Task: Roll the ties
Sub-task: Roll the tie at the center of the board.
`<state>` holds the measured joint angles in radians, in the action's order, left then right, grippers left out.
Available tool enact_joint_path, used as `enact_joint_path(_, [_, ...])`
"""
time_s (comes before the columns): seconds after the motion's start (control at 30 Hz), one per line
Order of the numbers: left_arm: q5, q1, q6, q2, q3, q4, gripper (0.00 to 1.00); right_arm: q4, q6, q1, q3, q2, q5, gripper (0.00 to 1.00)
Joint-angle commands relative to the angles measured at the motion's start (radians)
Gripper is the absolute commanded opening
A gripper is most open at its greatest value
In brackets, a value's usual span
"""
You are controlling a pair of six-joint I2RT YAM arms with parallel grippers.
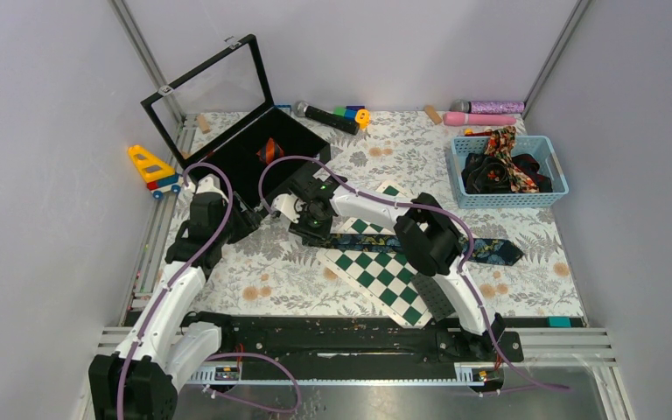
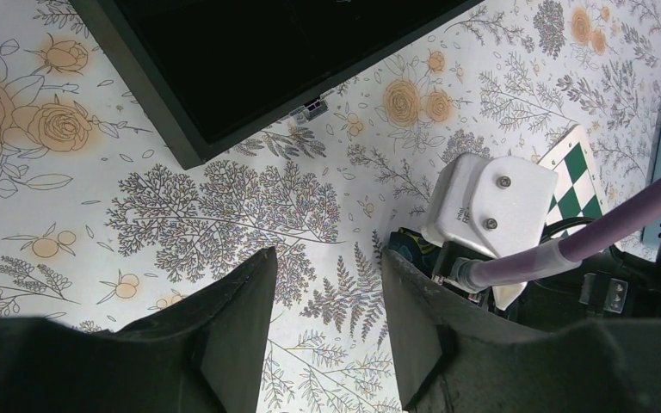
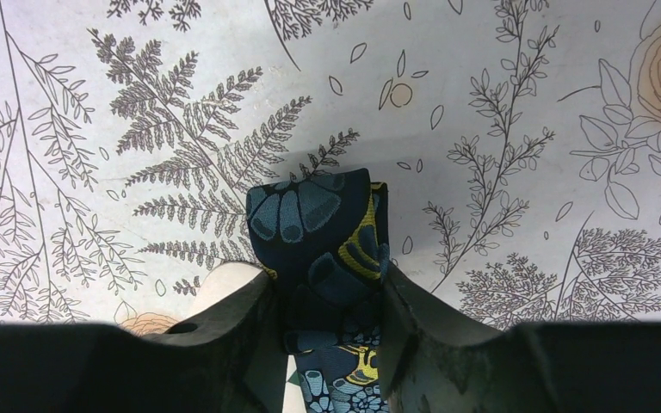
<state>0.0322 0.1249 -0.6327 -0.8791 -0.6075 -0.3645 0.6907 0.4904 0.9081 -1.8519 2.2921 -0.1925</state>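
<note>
Jaws of the right gripper (image 3: 327,284) pinch the folded end of the navy floral tie (image 3: 310,215); its length lies unrolled rightward over the chequered board (image 1: 376,271). Left gripper (image 2: 327,275) jaws parted, empty, above the table (image 2: 224,198). Rolling barely begun: more ties (image 1: 499,171) wait in the far-right basket (image 1: 512,199), and the grip point is hidden in the top view.

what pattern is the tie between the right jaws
Navy tie with a blue-and-yellow floral print; shows best in the right wrist view.

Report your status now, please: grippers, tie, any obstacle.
Left gripper open, empty. Right gripper shut on navy floral tie, at its end. Tie lies across chequered board.
</note>
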Motion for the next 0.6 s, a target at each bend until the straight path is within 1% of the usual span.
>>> enact_joint_path(0.0, [0.021, -0.007, 0.007, 0.005, -0.012, 0.035, 0.50, 0.011, -0.005, 0.012, -0.033, 0.018, -0.006, 0.40])
enact_joint_path(0.03, [0.020, -0.007, 0.007, 0.007, -0.012, 0.035, 0.50, 0.012, -0.005, 0.012, -0.032, 0.018, -0.008, 0.41])
enact_joint_path(0.07, [0.019, -0.007, 0.008, 0.007, -0.011, 0.034, 0.50, 0.011, -0.004, 0.012, -0.032, 0.017, -0.011, 0.45])
enact_joint_path(0.13, [0.017, -0.007, 0.008, 0.008, -0.012, 0.031, 0.50, 0.011, -0.005, 0.012, -0.032, 0.015, -0.009, 0.58])
enact_joint_path(0.17, [0.017, -0.007, 0.008, 0.007, -0.013, 0.031, 0.50, 0.011, -0.005, 0.012, -0.032, 0.014, -0.010, 0.63])
enact_joint_path(0.27, [0.017, -0.007, 0.007, 0.008, -0.015, 0.030, 0.50, 0.010, -0.008, 0.012, -0.034, 0.013, -0.016, 0.69])
enact_joint_path(0.33, [0.017, -0.009, 0.008, 0.008, -0.015, 0.030, 0.50, 0.002, -0.017, 0.011, -0.037, 0.013, -0.024, 0.71])
enact_joint_path(0.57, [0.013, -0.008, 0.008, 0.014, -0.015, 0.026, 0.50, -0.006, -0.043, 0.019, -0.061, 0.030, -0.038, 0.72])
